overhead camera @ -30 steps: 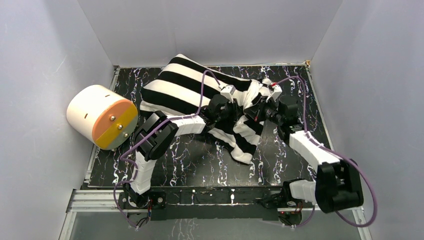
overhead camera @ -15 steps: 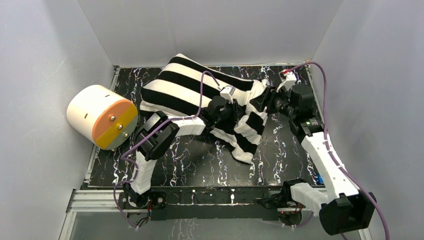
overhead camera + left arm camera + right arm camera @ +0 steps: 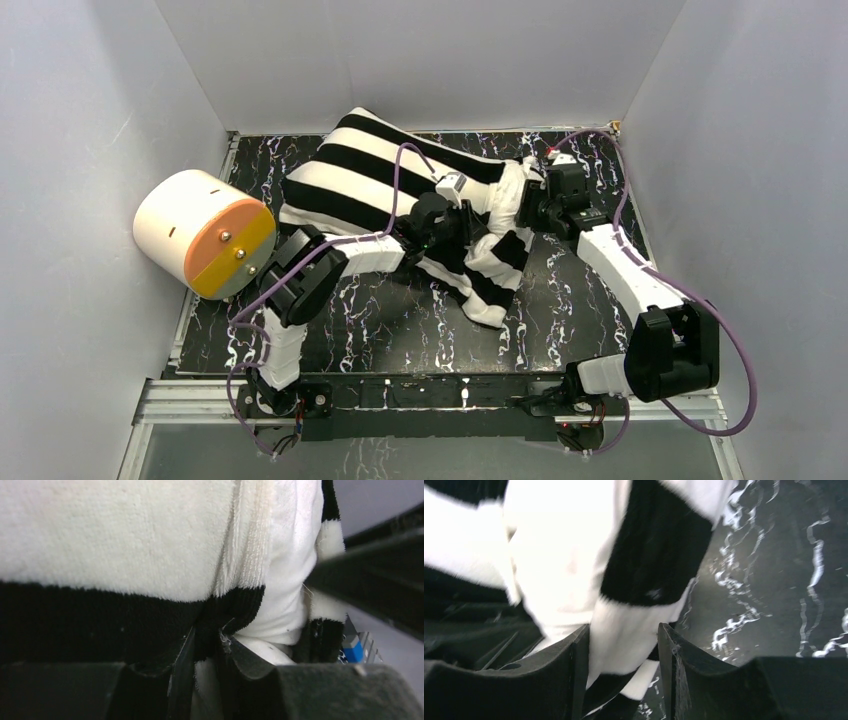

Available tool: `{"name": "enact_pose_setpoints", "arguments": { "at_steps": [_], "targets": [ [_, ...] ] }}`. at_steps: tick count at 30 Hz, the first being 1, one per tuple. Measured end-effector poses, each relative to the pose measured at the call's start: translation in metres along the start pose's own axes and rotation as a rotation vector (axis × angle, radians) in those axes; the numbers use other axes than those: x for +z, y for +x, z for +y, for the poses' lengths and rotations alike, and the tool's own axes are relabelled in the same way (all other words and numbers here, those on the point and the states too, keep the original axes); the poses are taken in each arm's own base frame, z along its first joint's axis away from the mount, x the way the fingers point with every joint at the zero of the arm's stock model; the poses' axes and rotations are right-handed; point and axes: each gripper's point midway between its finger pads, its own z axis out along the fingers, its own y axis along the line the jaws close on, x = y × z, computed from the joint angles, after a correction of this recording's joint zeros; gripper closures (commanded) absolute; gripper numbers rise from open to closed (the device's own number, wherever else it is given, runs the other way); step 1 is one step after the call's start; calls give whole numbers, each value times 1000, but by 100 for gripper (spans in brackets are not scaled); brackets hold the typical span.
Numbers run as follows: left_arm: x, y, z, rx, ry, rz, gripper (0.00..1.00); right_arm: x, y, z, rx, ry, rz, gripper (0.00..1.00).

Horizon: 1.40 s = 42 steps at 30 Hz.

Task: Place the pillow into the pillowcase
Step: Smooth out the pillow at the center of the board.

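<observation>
The striped pillowcase (image 3: 365, 175) lies plump at the back of the table, its mouth toward the right with loose folds hanging forward. The white pillow (image 3: 285, 590) shows inside that mouth, and also at the mouth in the top view (image 3: 511, 186). My left gripper (image 3: 466, 222) is at the mouth; in the left wrist view it (image 3: 205, 647) is shut on the pillowcase's black hem (image 3: 235, 607). My right gripper (image 3: 527, 205) stands at the mouth's right side. Its jaws (image 3: 624, 635) are open, with a striped fold (image 3: 644, 565) hanging loosely between the fingers.
A cream cylinder with an orange face (image 3: 205, 232) lies at the left edge. The black marbled tabletop (image 3: 400, 320) is boxed in by grey walls on three sides. The right arm's elbow (image 3: 675, 350) rises near the front right.
My right gripper has let go and opened. Its arm swung out to the right, then came back to the pillowcase mouth. The left arm has barely moved.
</observation>
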Motion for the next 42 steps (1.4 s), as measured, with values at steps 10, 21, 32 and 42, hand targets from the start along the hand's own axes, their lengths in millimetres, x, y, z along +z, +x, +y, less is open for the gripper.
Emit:
{"name": "enact_pose_setpoints", "arguments": {
  "at_steps": [10,21,32,42],
  "targets": [
    [-69,-46,-41,-4,-7,21,49,-13,-59,-31,57,25,-133,39],
    [-72,-161,-107,97,118,-182,56,-10,-116,-31,127,-82,-224,44],
    [51,-106,-58,170,49,-73,70,38,-104,-27,159,-135,-114,55],
    [66,-56,8,97,-42,-66,76,73,-89,-37,142,-103,-31,100]
  ]
}}
